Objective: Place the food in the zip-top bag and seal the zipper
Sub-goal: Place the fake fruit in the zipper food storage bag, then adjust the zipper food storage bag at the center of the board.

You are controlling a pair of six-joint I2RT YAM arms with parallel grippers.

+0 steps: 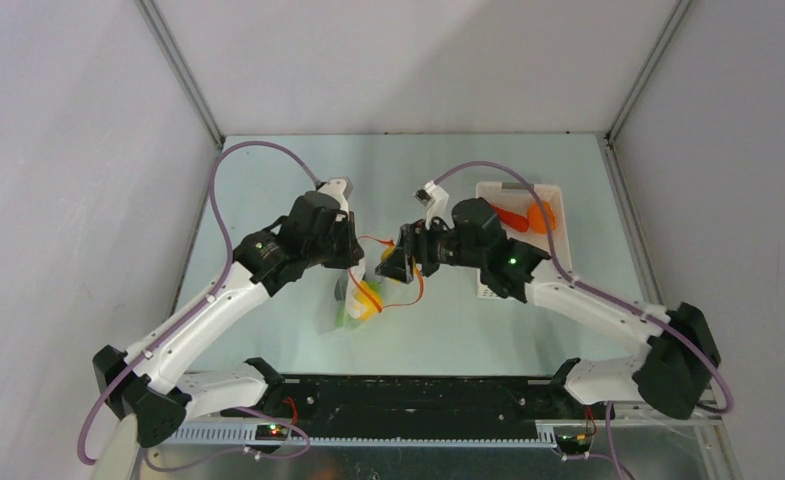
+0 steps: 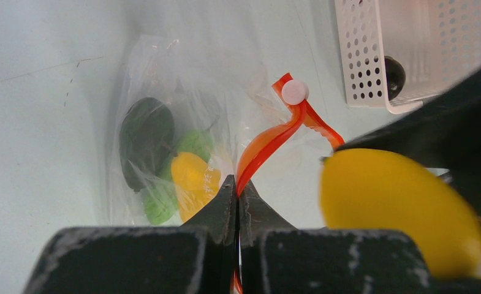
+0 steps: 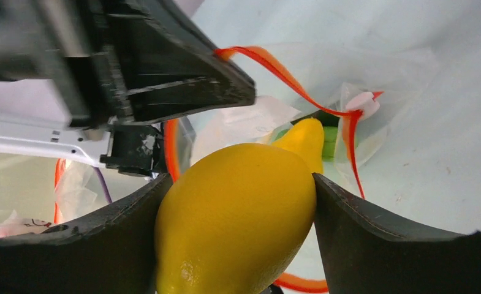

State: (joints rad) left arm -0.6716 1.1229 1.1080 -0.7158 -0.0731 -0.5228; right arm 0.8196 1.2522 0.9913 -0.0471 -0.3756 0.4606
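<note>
On the left, the zipper [image 2: 268,141] is pinched in the shut jaws of the left gripper [image 2: 238,187]; it should be held high so the mouth gapes. The clear, crumpled zip-top bag [image 2: 164,67] lies mid-worktop [image 1: 288,170], with one lemon [image 2: 192,180] and green pieces [image 2: 195,144] seen inside. On the right, a second lemon [image 3: 238,226] is clamped in the right gripper [image 3: 239,177], and is best eased past the strip before release.

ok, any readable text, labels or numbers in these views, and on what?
None readable.
No print shows on the zip-top bag, its zipper, the lemon in the right gripper, or the white basket.
Dark marks on a crumpled white scrap, lower left of the right wrist view: too blurred to read.
</note>
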